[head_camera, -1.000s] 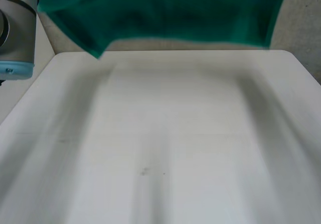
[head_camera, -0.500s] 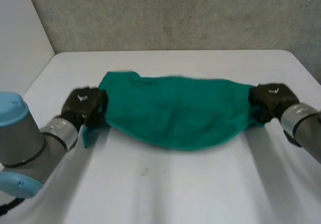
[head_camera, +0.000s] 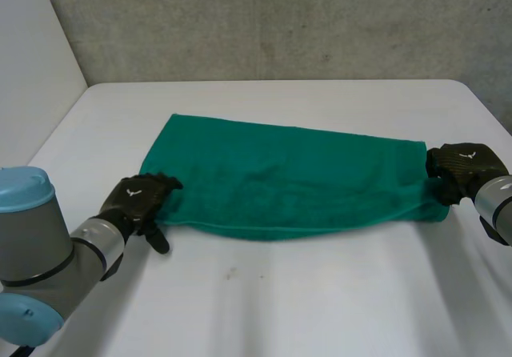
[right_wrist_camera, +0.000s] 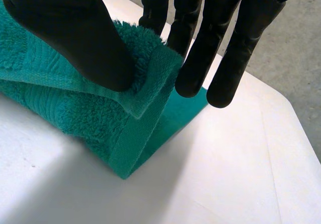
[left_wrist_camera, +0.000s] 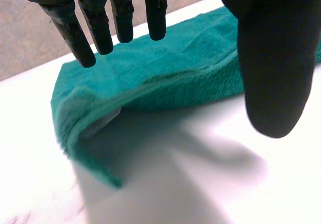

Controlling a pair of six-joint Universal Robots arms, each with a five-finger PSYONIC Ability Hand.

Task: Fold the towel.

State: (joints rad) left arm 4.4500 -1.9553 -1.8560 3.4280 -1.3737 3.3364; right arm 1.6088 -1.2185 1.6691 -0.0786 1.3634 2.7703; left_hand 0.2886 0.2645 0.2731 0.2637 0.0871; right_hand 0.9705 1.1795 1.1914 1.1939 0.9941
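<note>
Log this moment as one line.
towel: spread out, on table | left hand: open, at left end | right hand: pinching right end

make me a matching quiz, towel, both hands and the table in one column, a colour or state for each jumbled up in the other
Things:
1. towel
2. left hand
3. right hand
4. table

Colours and states:
a. white
b. pinching the towel's end between thumb and fingers
c. green, spread out, one end lifted
d. open, fingers straight over a towel corner

Pairs: 1-c, 2-d, 3-b, 4-a
</note>
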